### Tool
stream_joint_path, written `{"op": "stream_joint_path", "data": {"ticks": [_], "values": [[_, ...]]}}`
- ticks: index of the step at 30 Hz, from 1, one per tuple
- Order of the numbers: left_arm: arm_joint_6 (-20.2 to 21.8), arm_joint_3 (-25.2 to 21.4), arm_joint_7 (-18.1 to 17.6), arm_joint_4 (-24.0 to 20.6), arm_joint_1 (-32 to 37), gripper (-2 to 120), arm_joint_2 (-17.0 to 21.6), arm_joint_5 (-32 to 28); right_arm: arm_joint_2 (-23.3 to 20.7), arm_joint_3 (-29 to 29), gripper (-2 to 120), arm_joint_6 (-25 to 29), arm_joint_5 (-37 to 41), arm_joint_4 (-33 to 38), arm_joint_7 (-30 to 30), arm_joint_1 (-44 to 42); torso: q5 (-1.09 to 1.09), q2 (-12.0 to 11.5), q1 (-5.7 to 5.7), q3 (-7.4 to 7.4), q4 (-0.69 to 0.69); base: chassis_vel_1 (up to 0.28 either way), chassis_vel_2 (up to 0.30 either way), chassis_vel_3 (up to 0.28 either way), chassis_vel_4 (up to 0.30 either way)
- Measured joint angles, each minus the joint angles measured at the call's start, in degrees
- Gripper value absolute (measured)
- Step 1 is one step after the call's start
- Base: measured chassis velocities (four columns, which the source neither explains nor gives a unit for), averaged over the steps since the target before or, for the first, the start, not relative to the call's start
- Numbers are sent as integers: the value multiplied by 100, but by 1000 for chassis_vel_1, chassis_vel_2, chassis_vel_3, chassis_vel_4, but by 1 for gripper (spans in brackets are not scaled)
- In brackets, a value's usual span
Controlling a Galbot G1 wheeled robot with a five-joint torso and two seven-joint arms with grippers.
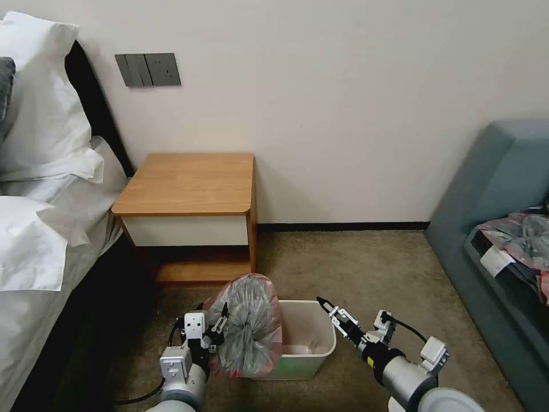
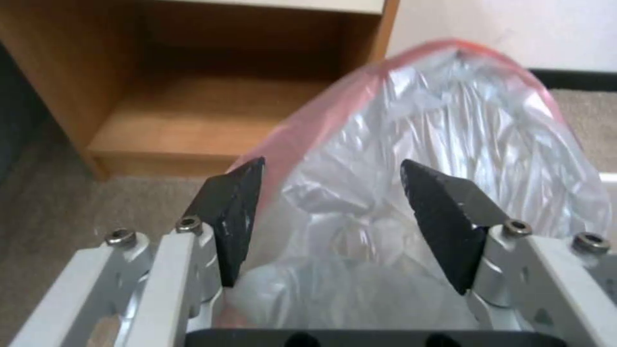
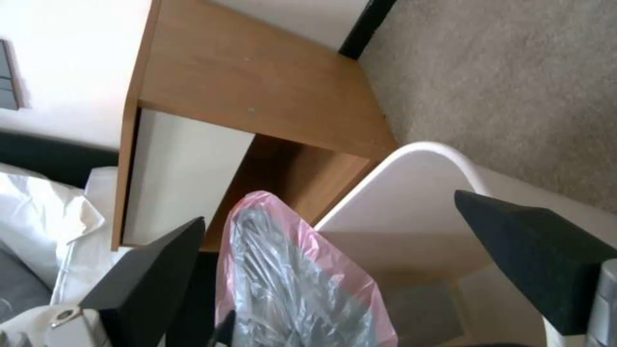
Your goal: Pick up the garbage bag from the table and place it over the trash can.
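— So where was the garbage bag [image 1: 250,326]?

— Draped over the left end of the trash can [image 1: 306,343], standing up tall, its pinkish rim arching above the can's rolled edge. The grey plastic was wrinkled and puffed out, and its mouth faced toward the can's open inside.

— And the can itself?

— On the carpet [image 1: 366,269], just in front of the table [image 1: 189,183], near the table's front right corner. The right half of the can was uncovered, its pale inside showing.

— Was anything holding the bag?

— The left gripper [image 1: 219,329] sat right against the bag's left side. From the left wrist view, its dark fingers [image 2: 234,212] were spread wide, with the bag's plastic bulging between them, not pinched.

— The other one?

— The right gripper [image 1: 327,306] hovered at the can's right rim, pointing toward the bag. Its fingers [image 3: 154,284] were spread apart too, holding nothing, the bag and the can's far corner visible between them.

— Anything around?

— A bed [image 1: 40,229] beside the table's left edge, and a blue-grey sofa [image 1: 492,189] far right with a pink-and-grey bundle [image 1: 523,240] on it.
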Motion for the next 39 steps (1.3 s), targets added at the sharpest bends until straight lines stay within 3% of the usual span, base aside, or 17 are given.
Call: {"op": "stream_joint_path", "data": {"ticks": [15, 30, 36, 39], "values": [[56, 299, 9, 235, -120, 56, -16, -25, -22, 39, 100, 23, -5, -88, -74, 17, 0, 0, 0, 0, 0, 0, 0, 0, 0], [185, 550, 5, 763, -617, 56, 27, -15, 67, -1, 100, 62, -53, -176, -83, 79, 0, 0, 0, 0, 0, 0, 0, 0, 0], [672, 669, -216, 770, -870, 48, 85, -371, 105, -5, 100, 66, -105, -195, -84, 73, 0, 0, 0, 0, 0, 0, 0, 0, 0], [1155, 723, -421, 642, -990, 42, 133, -670, 139, -5, 100, 75, -162, -198, -116, 30, 0, 0, 0, 0, 0, 0, 0, 0, 0]]}}
